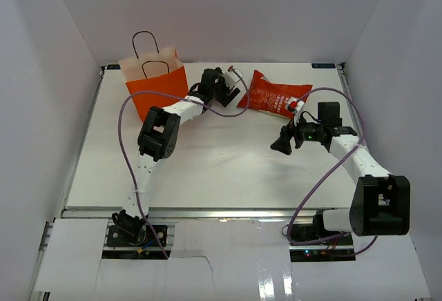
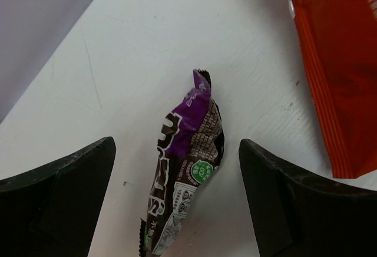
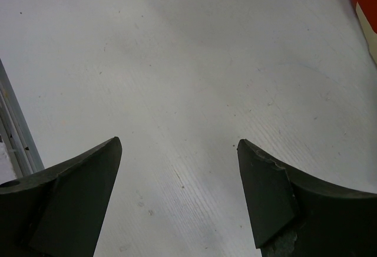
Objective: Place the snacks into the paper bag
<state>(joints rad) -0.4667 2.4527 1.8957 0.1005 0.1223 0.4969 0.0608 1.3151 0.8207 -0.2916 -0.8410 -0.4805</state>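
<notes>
Hovering released over the purple candy packet (image 2: 194, 121) beside the red chip bag (image 2: 341, 62), the left gripper (image 2: 177, 145) should likely descend at a slant, pinching its middle.

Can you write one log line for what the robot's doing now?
left fingers: open above purple candy packet | right fingers: open over table | red chip bag: on table, outside paper bag

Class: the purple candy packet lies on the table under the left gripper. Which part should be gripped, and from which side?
Grip the purple packet at its middle, coming in at a slant from above. It lies on the table, long and slim. Its length runs between the open fingers of the left gripper, so they would close across its narrow width.
</notes>
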